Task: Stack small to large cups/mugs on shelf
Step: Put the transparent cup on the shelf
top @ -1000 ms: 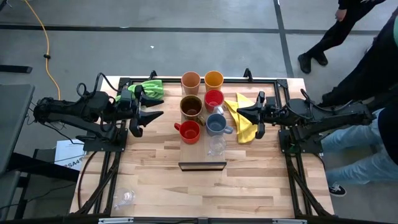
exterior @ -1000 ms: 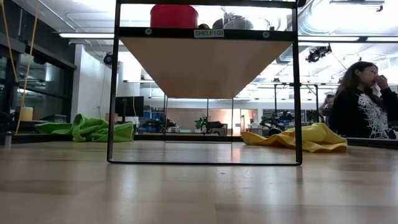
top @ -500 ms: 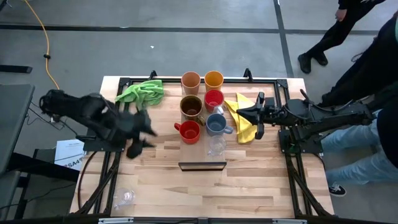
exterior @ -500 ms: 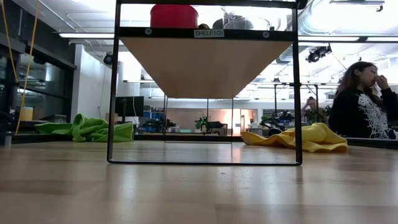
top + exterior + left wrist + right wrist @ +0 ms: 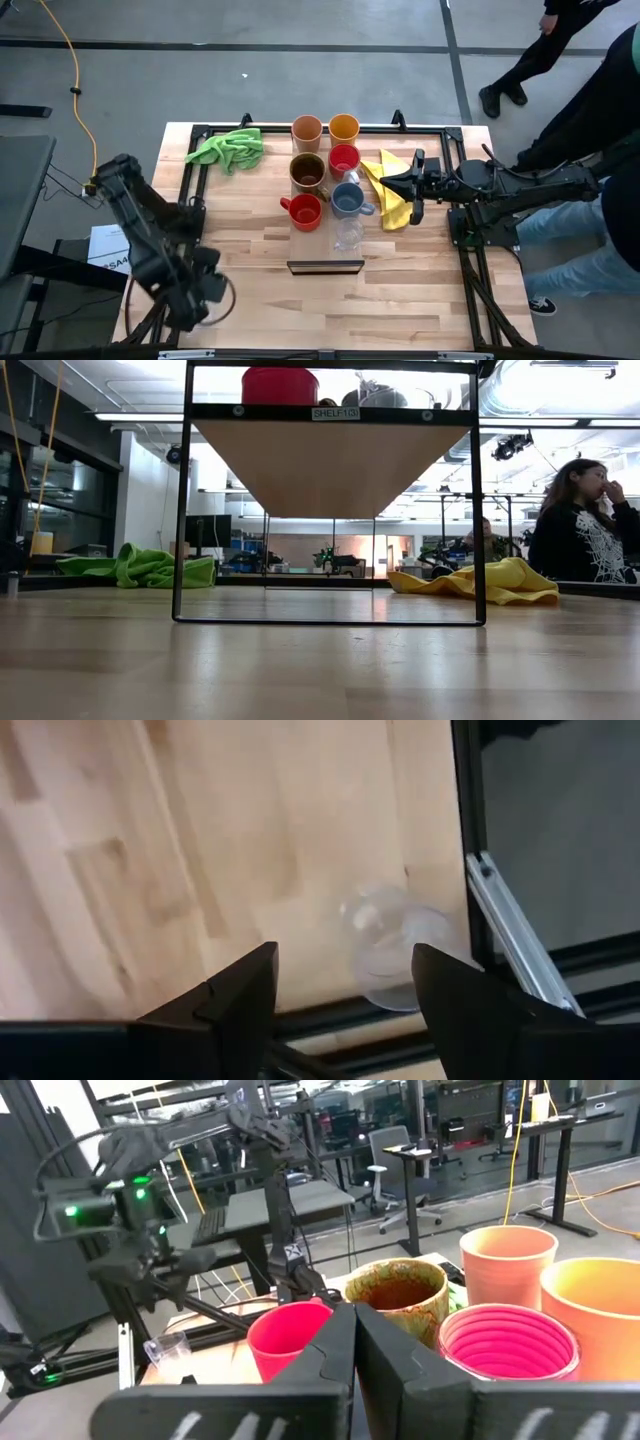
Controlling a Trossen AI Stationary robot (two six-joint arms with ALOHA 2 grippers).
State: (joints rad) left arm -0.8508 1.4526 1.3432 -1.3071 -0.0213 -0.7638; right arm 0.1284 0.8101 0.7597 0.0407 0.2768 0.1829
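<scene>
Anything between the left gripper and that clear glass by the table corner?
No. In the left wrist view, nothing separates the open left gripper from the glass.

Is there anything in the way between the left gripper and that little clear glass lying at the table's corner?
No. The open left gripper hangs right over the small clear glass lying near the table edge, and nothing shows between them.
</scene>
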